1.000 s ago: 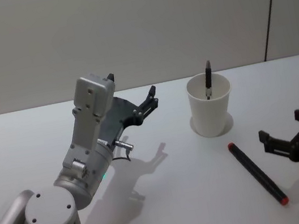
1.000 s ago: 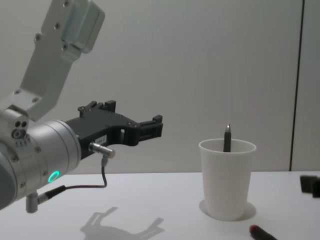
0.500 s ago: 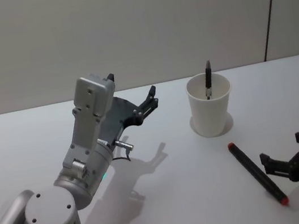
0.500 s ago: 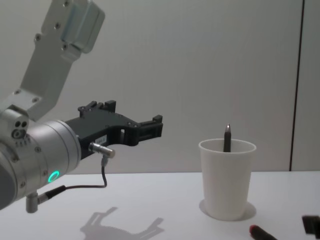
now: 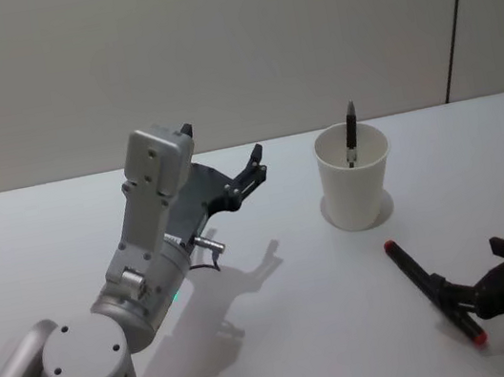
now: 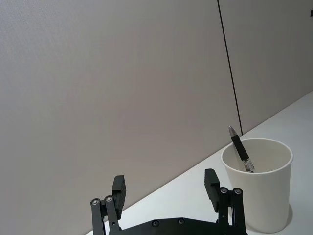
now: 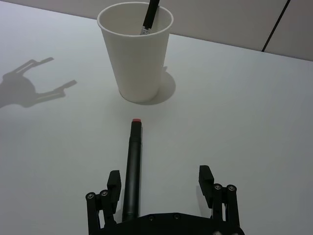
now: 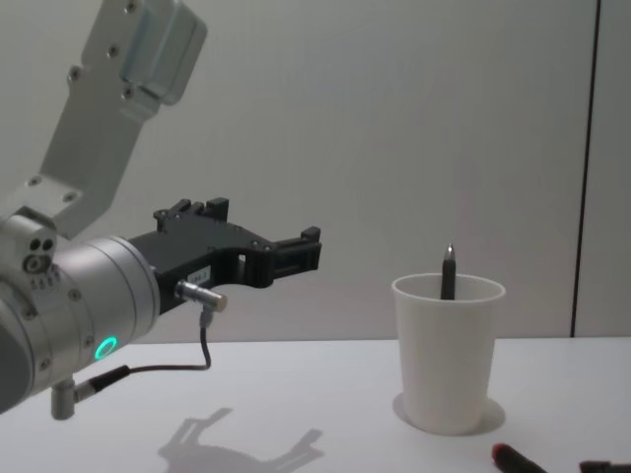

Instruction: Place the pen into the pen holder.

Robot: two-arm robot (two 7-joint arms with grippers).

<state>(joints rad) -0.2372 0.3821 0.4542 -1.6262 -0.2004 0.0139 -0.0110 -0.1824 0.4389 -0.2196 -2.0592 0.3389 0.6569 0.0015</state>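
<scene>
The white worktop (image 5: pixel 29 245) is found carrying all items. The left end effector (image 6: pixel 165 183) is held raised over the worktop's left half, well apart from the pen holder (image 5: pixel 354 191), with fingers spread and nothing grasped. The pen holder is stood upright towards the right rear, and a dark other pen (image 5: pixel 351 128) is leaned inside against its rim. The right end effector (image 7: pixel 160 177) is positioned low at the near right, released. Between its spread fingers the pen (image 7: pixel 132 161) is laid flat, ungrasped, close beside one finger, one red end pointed at the holder.
</scene>
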